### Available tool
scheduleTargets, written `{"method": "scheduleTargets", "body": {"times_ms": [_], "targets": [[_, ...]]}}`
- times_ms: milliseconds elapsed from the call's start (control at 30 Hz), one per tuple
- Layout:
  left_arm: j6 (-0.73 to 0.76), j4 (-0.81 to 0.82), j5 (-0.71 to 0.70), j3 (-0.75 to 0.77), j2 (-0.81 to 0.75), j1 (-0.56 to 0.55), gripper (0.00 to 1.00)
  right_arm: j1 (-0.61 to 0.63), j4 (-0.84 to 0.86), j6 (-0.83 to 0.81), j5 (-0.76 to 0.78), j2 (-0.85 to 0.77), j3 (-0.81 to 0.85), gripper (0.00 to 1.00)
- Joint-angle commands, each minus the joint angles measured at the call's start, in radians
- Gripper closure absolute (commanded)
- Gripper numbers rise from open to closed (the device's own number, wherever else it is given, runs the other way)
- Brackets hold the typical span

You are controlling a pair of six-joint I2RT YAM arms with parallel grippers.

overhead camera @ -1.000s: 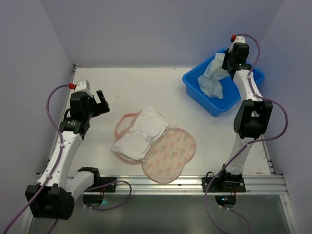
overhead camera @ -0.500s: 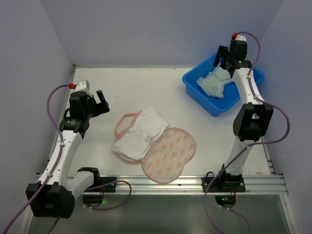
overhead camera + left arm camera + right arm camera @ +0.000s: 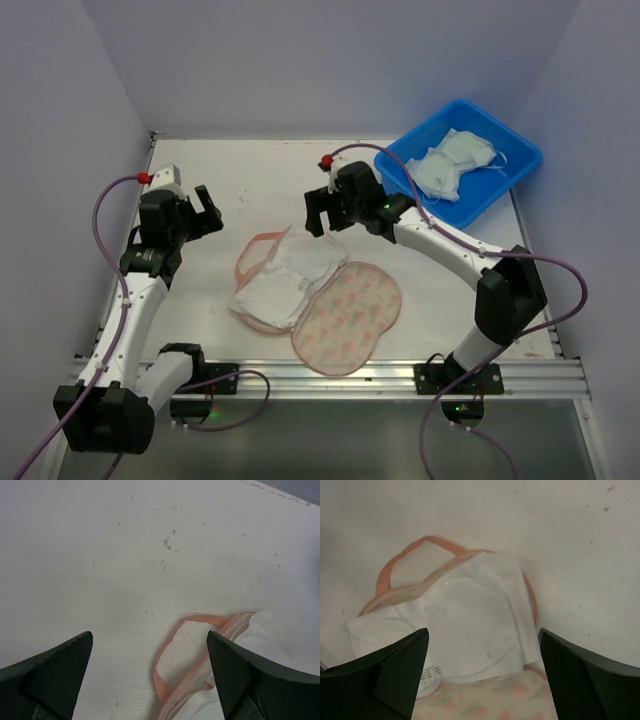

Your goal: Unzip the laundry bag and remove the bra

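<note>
we are logging the laundry bag (image 3: pixel 315 290) lying unzipped on the table (image 3: pixel 260 170). right tool (image 3: pixel 318 213) is hovering spread over its far half, seemingly for a pick; left tool (image 3: pixel 207 212) is hanging spread alongside.

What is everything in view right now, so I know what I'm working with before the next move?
laundry bag: one, cream with pink print and pink trim, lying open at the table's centre
loop handle: one, pink, flat on the table at the bag's far end
white fabric: fills the bag's left half; cannot tell whether it is lining or a garment
tub: one, blue, far right corner
bra: one, white, inside the tub
table: one, white, with small marks
left fingers: two, black, open, over bare table beside the handle
right fingers: two, black, open, above the white fabric
</note>
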Motion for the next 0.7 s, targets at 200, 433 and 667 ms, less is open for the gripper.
{"method": "scheduleTargets", "body": {"times_ms": [200, 433, 667], "targets": [[0.015, 0.058, 0.022, -0.012, -0.010, 0.011, 0.00, 0.010, 0.149, -0.040, -0.017, 0.146, -0.090, 0.08], [0.015, 0.058, 0.019, -0.012, -0.005, 0.011, 0.00, -0.030, 0.199, -0.089, -0.115, 0.248, -0.102, 0.08], [0.015, 0.059, 0.031, -0.012, 0.001, 0.013, 0.00, -0.056, 0.206, -0.127, -0.198, 0.291, -0.088, 0.09]]}}
